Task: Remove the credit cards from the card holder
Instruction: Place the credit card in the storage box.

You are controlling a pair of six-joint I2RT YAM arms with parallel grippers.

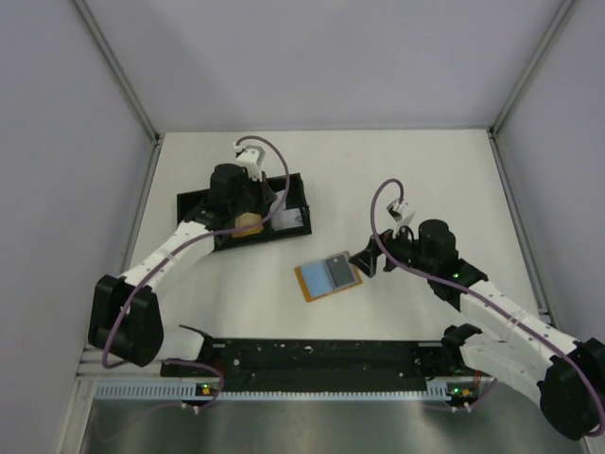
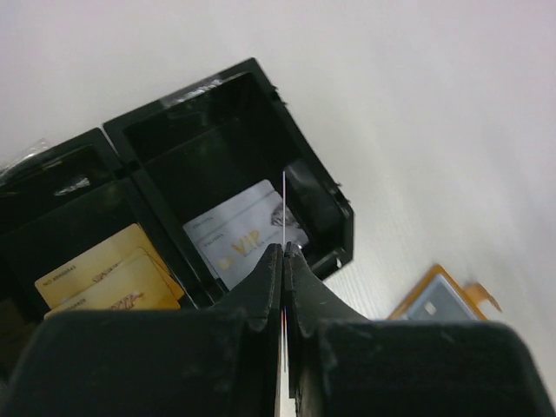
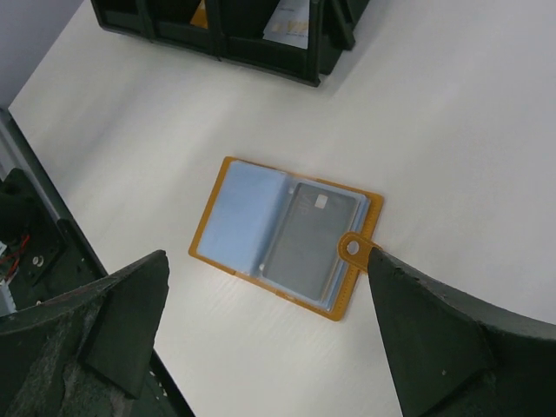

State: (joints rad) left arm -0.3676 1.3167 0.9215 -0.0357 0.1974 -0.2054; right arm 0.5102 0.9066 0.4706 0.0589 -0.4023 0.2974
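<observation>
Left pincer [image 2: 284, 254] is pressed together on a thin credit card [image 2: 284, 204] held edge-on (only a pale sliver shows). Just beyond its tips is the end compartment of the black tray [image 2: 334, 195], with a VIP card [image 2: 239, 239] lying inside. Right pincer [image 3: 268, 256] is spread wide and empty. Below it the card holder [image 3: 239, 213] lies open on the table, a grey card [image 3: 308, 239] in its pocket. Step, by the look of it: depositing a pulled card. Next calls for the left to release over the tray and the right to go for the grey card.
</observation>
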